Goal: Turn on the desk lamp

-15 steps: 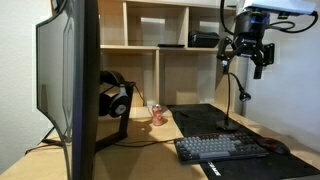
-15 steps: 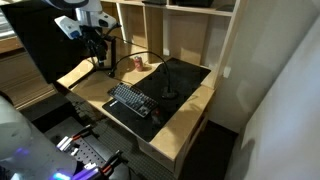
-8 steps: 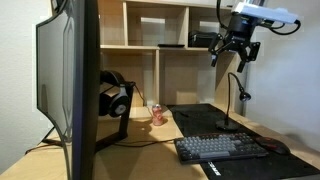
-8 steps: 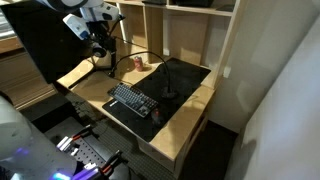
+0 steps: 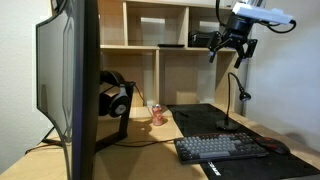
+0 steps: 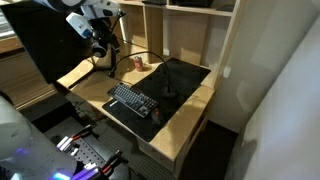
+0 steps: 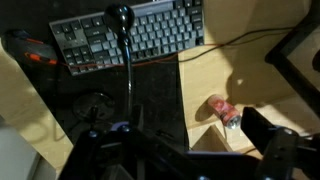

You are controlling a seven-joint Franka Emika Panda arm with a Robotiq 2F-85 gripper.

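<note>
The desk lamp (image 5: 234,98) is a slim black gooseneck with a small dark head, standing on the black desk mat behind the keyboard. It also shows in an exterior view (image 6: 164,91) and in the wrist view (image 7: 122,30), seen from above with its head near the keyboard. My gripper (image 5: 228,56) hangs high above the lamp, near the shelf level, clear of it. It also shows in an exterior view (image 6: 103,42). In the wrist view its fingers (image 7: 180,150) are spread apart with nothing between them.
A keyboard (image 5: 220,148) lies at the mat's front, with a mouse (image 5: 276,147) beside it. A red can (image 5: 157,115) stands near headphones on a stand (image 5: 115,96). A large monitor (image 5: 75,85) fills one side. Wooden shelves (image 5: 170,45) rise behind the desk.
My gripper has risen a little higher above the lamp and shifted sideways. The lamp and other objects have not moved.
</note>
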